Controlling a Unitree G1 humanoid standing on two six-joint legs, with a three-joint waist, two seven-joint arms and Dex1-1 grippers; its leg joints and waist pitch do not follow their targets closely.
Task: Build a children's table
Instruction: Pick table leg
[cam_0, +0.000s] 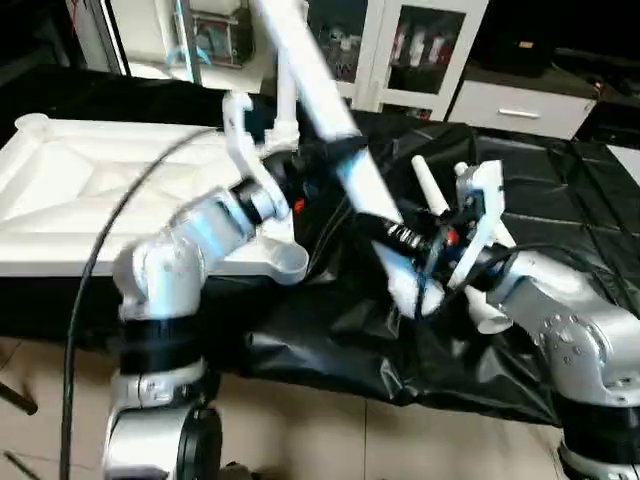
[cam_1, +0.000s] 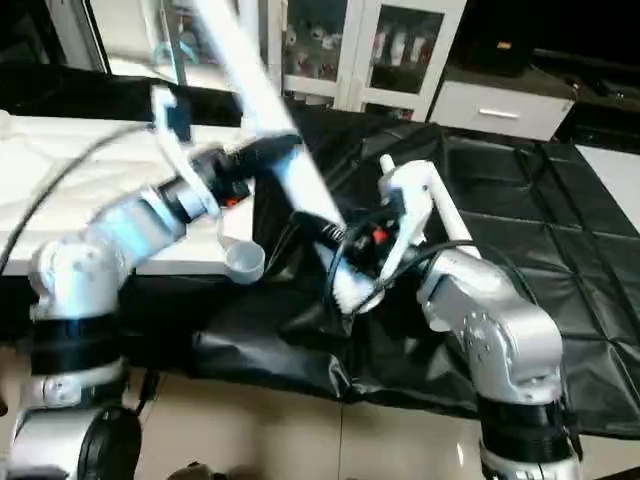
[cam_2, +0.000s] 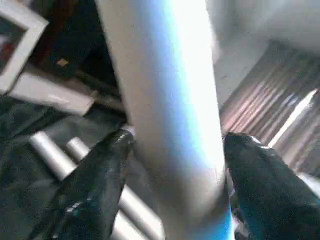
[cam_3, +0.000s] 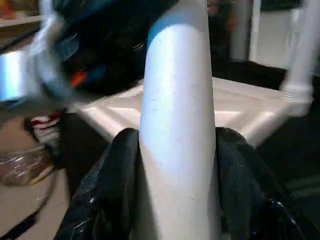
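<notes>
Now the right gripper (cam_3: 175, 200) clamps a white leg (cam_0: 330, 110) mid-frame. The left gripper (cam_2: 172, 195) straddles it, fingers spread, beside the upturned top (cam_0: 80, 190) at left

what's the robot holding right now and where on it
A white table leg. The right gripper clamps its thick lower end; the left gripper straddles it higher up, with gaps beside its fingers.

One white table top (cam_0: 90, 190), two grippers, and at least three white legs: one held (cam_0: 330, 110), two lying (cam_2: 55, 155)
</notes>
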